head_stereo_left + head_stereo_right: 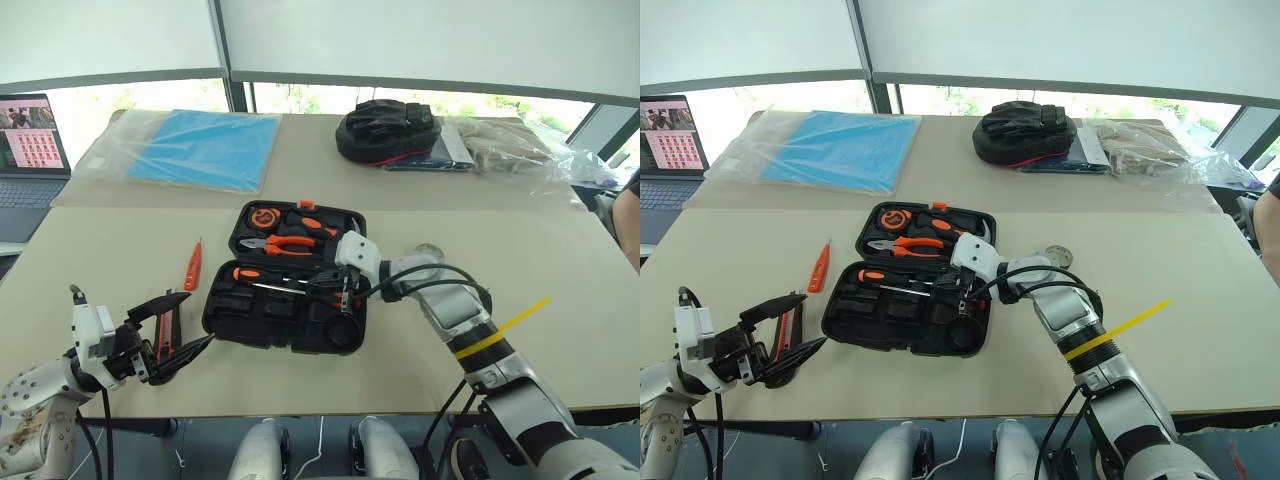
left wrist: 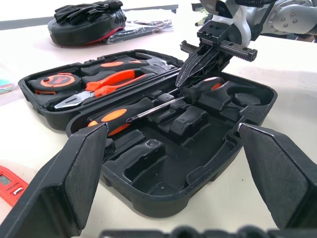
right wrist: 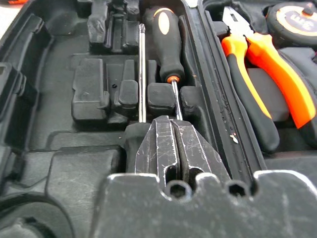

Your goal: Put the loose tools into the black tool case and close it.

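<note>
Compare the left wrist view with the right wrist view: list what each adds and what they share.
Left wrist view: the open left pincer, the black bag beyond the tool case, the shut right pincer from outside. Right wrist view: two screwdriver shafts side by side, close up. Shared: pliers, tape measure, black-and-orange screwdriver.

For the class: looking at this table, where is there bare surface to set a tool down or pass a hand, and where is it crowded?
Free: the table to the right of the black tool case, and the strip between the case and the blue sheet. Crowded: left of the case, where the tester screwdriver, utility knife and open left gripper sit, and over the case, where the shut right gripper hangs.
</note>
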{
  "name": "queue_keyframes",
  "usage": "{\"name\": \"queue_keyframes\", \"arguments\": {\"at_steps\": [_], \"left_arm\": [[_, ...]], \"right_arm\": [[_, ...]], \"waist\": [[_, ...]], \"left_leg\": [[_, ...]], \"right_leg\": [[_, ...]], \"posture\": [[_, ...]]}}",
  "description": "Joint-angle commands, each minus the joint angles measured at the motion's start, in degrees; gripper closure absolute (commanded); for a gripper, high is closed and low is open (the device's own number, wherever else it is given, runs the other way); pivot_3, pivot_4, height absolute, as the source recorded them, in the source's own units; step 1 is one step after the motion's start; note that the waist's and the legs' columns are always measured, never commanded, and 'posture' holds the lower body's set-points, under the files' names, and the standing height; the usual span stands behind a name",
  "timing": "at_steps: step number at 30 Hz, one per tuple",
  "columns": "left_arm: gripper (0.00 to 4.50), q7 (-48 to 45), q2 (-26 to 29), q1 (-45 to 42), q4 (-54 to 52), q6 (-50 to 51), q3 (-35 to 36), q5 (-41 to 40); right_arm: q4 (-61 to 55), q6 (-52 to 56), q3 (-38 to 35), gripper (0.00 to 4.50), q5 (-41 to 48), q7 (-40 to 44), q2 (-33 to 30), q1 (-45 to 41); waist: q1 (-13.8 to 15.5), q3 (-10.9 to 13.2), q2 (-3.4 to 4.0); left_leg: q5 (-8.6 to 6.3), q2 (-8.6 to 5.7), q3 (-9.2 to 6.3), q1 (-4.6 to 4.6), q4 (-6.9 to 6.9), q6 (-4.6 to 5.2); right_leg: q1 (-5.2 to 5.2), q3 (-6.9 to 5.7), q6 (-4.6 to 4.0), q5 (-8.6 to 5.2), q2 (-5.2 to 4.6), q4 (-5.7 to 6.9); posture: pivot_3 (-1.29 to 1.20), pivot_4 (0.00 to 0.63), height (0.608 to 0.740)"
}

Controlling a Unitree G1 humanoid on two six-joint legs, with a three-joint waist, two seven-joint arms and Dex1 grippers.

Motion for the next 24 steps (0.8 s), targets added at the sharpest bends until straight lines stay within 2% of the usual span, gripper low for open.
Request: {"name": "queue_keyframes", "arguments": {"at_steps": [1, 13, 17, 21, 24], "left_arm": [[0.00, 0.3, 0.4, -0.7, -0.2, -1.7, 0.4, 0.7], [0.00, 0.8, -0.1, -0.6, 0.8, -2.3, 0.1, 1.7], [0.00, 1.0, -0.2, -0.7, 0.7, -2.1, -0.1, 1.7], [0.00, 1.1, -0.1, -0.6, 0.7, -2.1, -0.1, 1.7], [0.00, 1.0, 0.0, -0.6, 0.9, -2.0, -0.2, 1.6]], "right_arm": [[1.0, -2.5, 1.9, 4.48, -2.1, 0.1, 0.8, 1.6], [4.6, -19.1, 3.7, 4.48, -12.1, -5.8, 0.9, 2.2], [3.6, -21.2, 0.0, 4.48, -9.5, -8.8, 3.4, 2.4], [2.1, -21.2, -3.7, 4.48, -4.4, -7.2, 4.5, 2.4], [0.3, -16.8, -5.0, 4.48, -0.4, -4.8, 4.8, 2.7]], "waist": [[0.0, 0.0, 0.00], [-0.3, 0.0, -0.03], [-0.4, 0.0, -0.05], [-0.5, 0.0, -0.04], [-0.3, 0.0, -0.03]], "left_leg": [[0.00, 0.00, 0.02, 0.09, -0.06, 0.00], [0.03, 0.09, 0.05, 0.33, -0.17, -0.06], [0.03, 0.11, 0.05, 0.35, -0.18, -0.07], [0.04, 0.18, 0.08, 0.32, -0.18, -0.09], [0.04, 0.19, 0.08, 0.29, -0.20, -0.08]], "right_leg": [[0.05, 0.01, -0.02, -0.01, 0.00, -0.01], [0.12, 0.04, -0.14, -0.07, 0.08, 0.06], [0.13, 0.04, -0.15, -0.08, 0.10, 0.06], [0.07, 0.07, -0.21, -0.05, 0.15, 0.08], [0.07, 0.06, -0.22, -0.05, 0.14, 0.06]], "posture": [[0.00, 0.150, 0.740], [0.00, 0.150, 0.740], [0.00, 0.150, 0.740], [0.00, 0.150, 0.740], [0.00, 0.150, 0.740]]}}
